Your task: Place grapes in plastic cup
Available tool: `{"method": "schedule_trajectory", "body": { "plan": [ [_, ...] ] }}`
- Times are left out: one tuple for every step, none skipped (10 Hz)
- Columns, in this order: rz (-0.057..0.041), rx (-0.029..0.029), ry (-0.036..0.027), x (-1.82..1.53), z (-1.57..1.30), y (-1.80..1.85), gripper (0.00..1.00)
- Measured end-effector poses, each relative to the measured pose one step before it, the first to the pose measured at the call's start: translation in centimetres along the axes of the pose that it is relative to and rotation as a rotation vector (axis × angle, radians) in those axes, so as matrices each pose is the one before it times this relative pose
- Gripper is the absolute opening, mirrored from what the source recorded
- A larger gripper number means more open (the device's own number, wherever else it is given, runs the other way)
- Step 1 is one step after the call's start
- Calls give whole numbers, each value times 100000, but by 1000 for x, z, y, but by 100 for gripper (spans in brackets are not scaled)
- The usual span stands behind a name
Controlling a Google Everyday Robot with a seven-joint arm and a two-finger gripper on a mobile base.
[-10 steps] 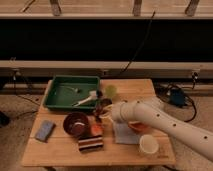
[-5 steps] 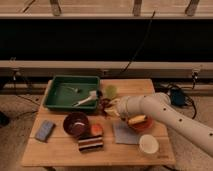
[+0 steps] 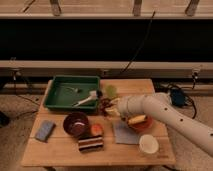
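Wooden table | our gripper at the grapes, just below plastic cup | soft, light bunch; we judge stem-side hold safest

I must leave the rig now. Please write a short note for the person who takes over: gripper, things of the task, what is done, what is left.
Gripper: over the table's middle, just below the plastic cup, beside the green tray.
Grapes: dark berries at the gripper; whether they are held or lifted cannot be told.
Done: arm has reached the grapes.
Left: carry the grapes up to the cup and release them beside it.
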Motion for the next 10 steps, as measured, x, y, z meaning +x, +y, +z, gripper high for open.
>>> {"method": "schedule_trajectory", "body": {
  "plan": [
    [290, 484, -288, -93, -35, -88, 3],
    [901, 2683, -179, -175, -391, -733, 3],
    [880, 2200, -69, 14, -370, -1029, 3],
    [1372, 3180, -36, 169, -660, -1953, 3],
    [1436, 3760, -47, 359, -813, -2695, 3],
    [1213, 2812, 20, 253, -468, -1990, 3],
    [1193, 2768, 9, 90, -176, -1904, 3],
    [1664, 2664, -147, 65, -13, -1859, 3],
    [1566, 1974, 26, 190, 252, -1526, 3],
    [769, 679, -65, -119, 620, -801, 3]
  ]
}}
